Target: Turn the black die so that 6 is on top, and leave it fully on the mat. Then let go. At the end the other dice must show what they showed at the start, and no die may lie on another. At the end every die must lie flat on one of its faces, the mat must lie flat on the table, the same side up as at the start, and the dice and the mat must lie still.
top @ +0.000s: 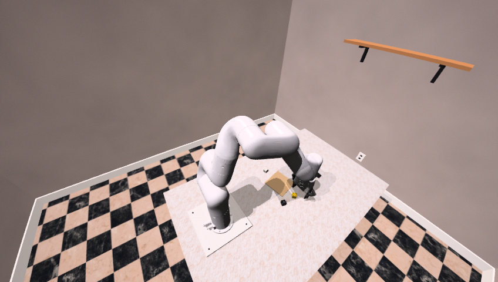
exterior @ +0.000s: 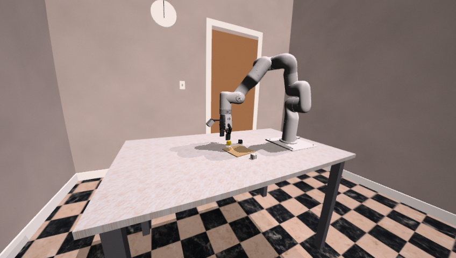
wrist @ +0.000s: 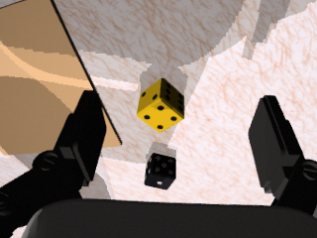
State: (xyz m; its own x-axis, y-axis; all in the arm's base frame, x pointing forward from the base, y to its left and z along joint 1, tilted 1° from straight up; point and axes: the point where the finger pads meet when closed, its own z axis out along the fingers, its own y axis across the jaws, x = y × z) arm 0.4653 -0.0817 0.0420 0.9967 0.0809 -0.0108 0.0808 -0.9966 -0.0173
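The black die lies on the bare table, off the tan mat; it also shows in the top view and the exterior view. A yellow die lies just beyond it, close to the mat's edge, and shows in the top view and the exterior view. My gripper is open and empty. It hangs a short way above the table near the yellow die. Both dice show between its fingers in the wrist view.
A white die lies on the table on the other side of the mat; it also shows in the top view. The arm's base plate stands at the table's far end.
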